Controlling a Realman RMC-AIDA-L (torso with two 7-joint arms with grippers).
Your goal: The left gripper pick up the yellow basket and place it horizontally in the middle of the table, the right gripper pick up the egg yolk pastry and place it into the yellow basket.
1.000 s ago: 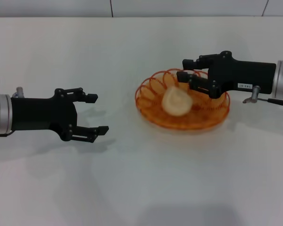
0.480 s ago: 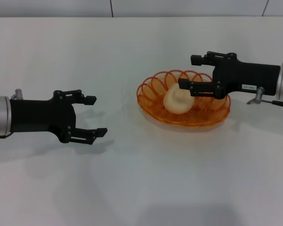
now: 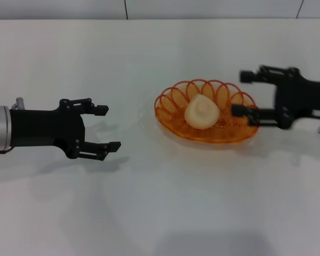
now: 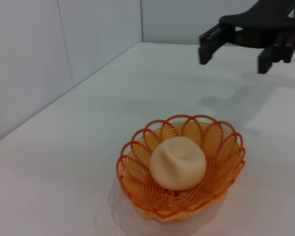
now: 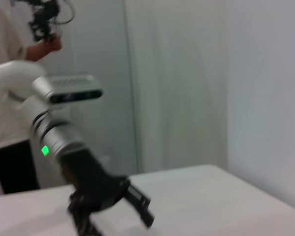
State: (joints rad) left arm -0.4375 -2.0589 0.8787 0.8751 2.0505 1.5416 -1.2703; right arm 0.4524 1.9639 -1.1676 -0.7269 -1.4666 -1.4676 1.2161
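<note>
The yellow basket [image 3: 208, 118] lies flat near the middle of the table [image 3: 160, 202], slightly right of centre. Inside it rests the egg yolk pastry [image 3: 201, 111], a pale cream dome, also plain in the left wrist view as pastry [image 4: 178, 162] in basket [image 4: 182, 167]. My right gripper [image 3: 243, 94] hovers open at the basket's right rim, holding nothing. My left gripper [image 3: 106, 128] stands open over the table to the left, well apart from the basket. The right wrist view shows the left gripper [image 5: 113, 209] with its silver cuff far off.
A wall borders the table's far edge. Someone in a white top [image 5: 10, 118] stands behind the left arm in the right wrist view. White table surface stretches in front of and to the left of the basket.
My right gripper has drawn back to the right, off the pastry and out past the basket's rim. The pastry stays in the basket. The left gripper has barely moved.
</note>
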